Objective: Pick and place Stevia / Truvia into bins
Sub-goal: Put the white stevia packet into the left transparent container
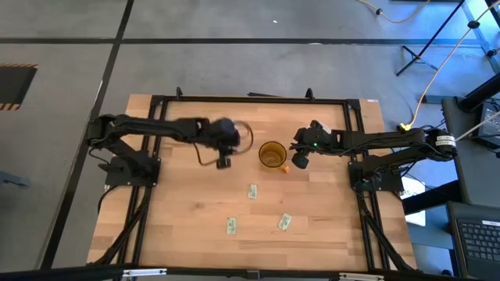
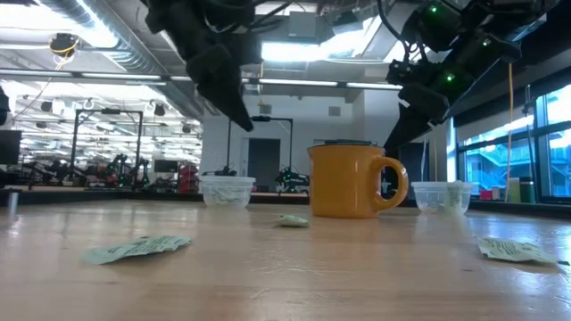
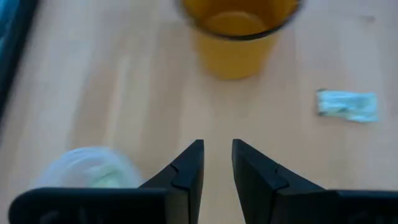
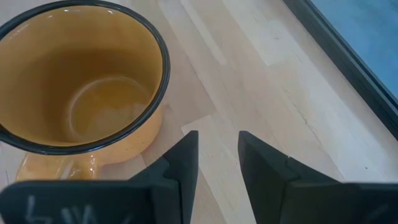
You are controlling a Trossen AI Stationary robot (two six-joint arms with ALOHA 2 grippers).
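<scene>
Three white-and-green Stevia packets lie flat on the wooden table: one in the middle, and two nearer the front edge. One clear cup stands left of the yellow mug; in the left wrist view it shows something pale green inside. The other clear cup stands right of the mug. My left gripper hangs above the table left of the mug, open by a narrow gap and empty. My right gripper hangs just right of the mug, also open and empty.
The yellow mug with a dark rim stands in the middle between both grippers, empty, its handle toward the near right. A black frame runs around the table's edges. Bare wood lies around the packets at the front.
</scene>
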